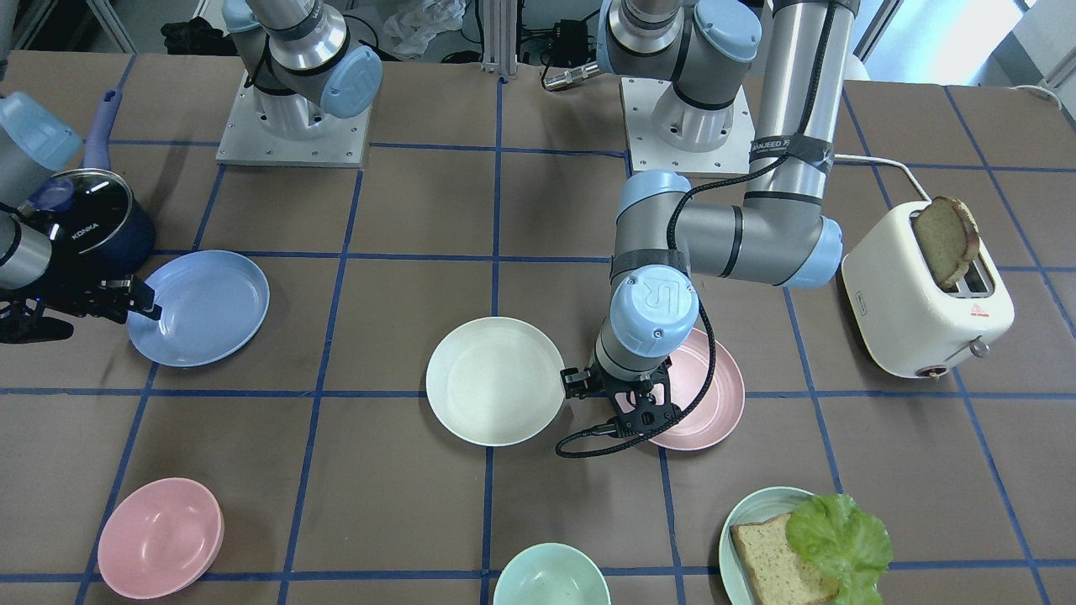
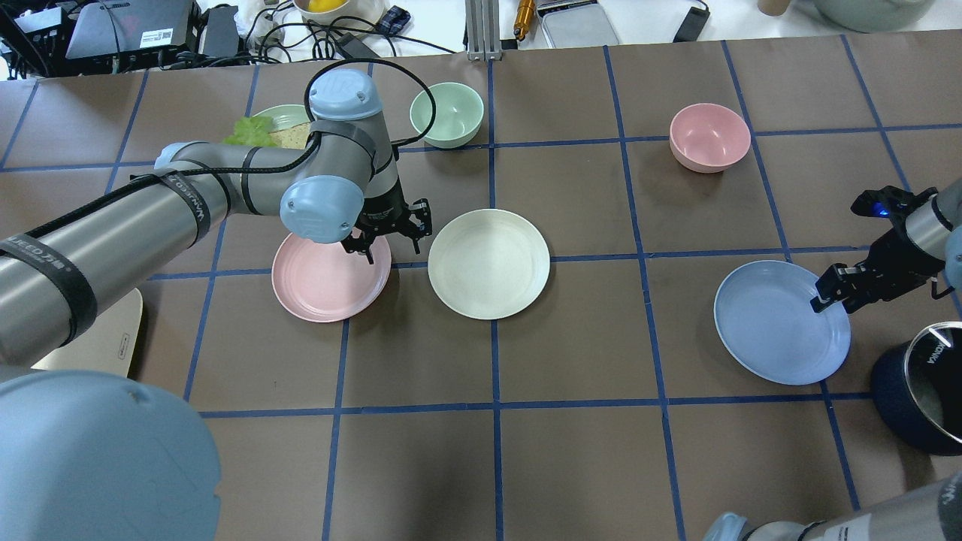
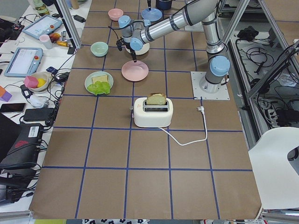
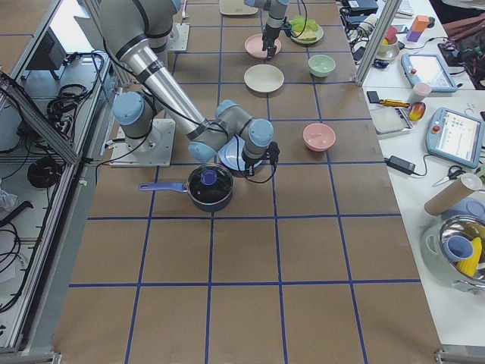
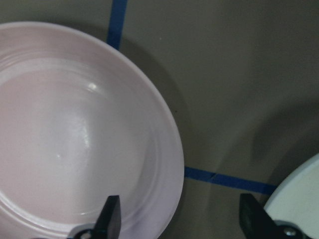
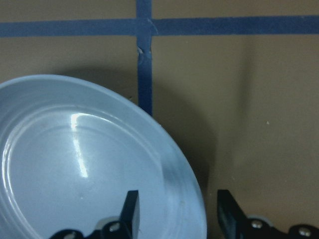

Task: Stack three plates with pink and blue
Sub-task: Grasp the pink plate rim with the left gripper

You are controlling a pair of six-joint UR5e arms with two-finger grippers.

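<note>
Overhead exterior, left gripper [image 2: 391,248] straddling pink plate [image 2: 322,284]

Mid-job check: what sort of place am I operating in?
Likely a robotics lab staged as a kitchen: an arm base bolted to a tape-gridded table, a toaster and pot as props, drawing boards alongside.

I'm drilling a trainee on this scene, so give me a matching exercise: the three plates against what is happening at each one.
Column A
1. pink plate
2. light blue plate
3. cream-white plate

Column B
a. lies between the other two plates
b. rim straddled by the open left gripper
c. rim straddled by the open right gripper

Pairs: 1-b; 2-c; 3-a
</note>
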